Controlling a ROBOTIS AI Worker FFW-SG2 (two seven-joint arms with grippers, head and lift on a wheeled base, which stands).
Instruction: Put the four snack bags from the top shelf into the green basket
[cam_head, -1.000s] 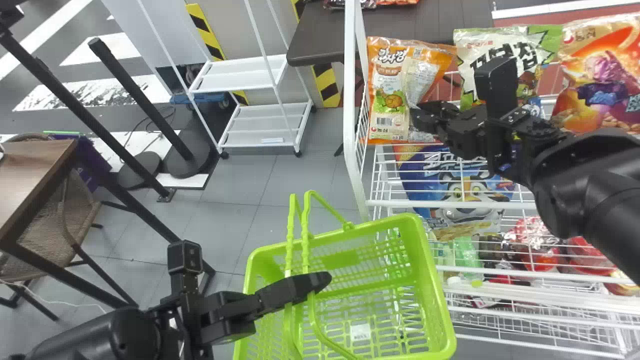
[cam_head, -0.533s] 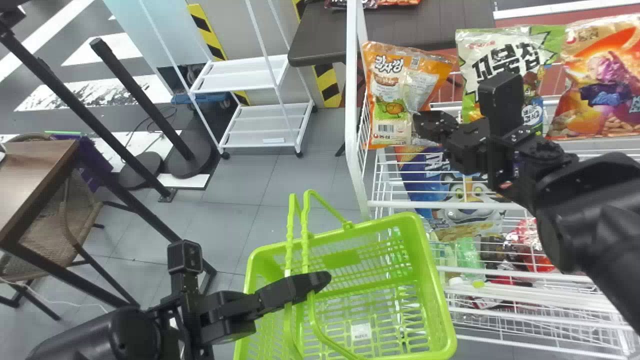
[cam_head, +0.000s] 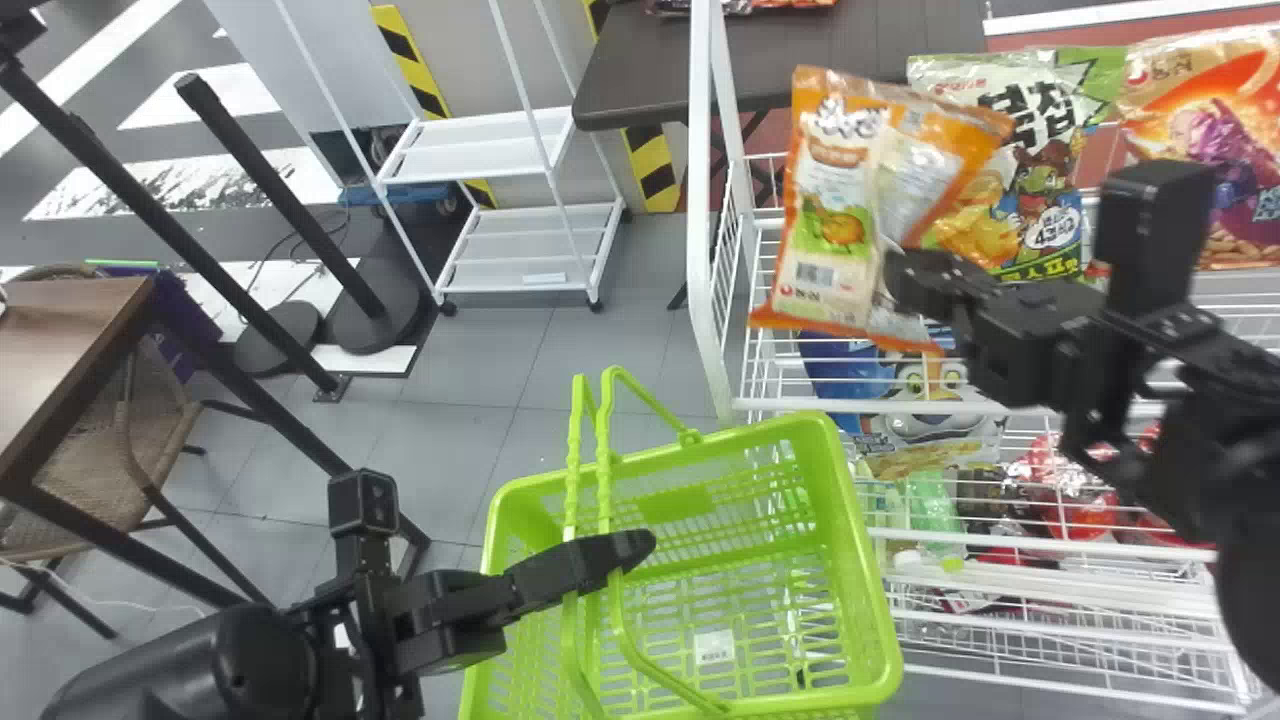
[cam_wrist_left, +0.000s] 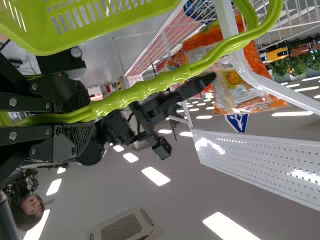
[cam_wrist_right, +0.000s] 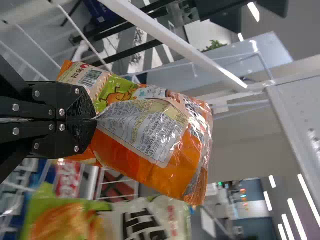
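My right gripper is shut on the orange snack bag, holding it above the front of the rack's top shelf. In the right wrist view, the right gripper pinches a fold of the orange bag. A green-and-white bag and an orange-purple bag stand on the top shelf. The left gripper is at the handles of the green basket; in the left wrist view the left gripper is shut around those handles. The basket's visible inside holds no bags.
The white wire rack stands at the right, with a blue snack bag and bottles on its lower levels. A dark table and a white cart are behind. A brown table stands at the left.
The right gripper has drawn the orange bag toward the robot and rightward, off its place at the shelf's left end. The left gripper and basket have shifted only slightly.
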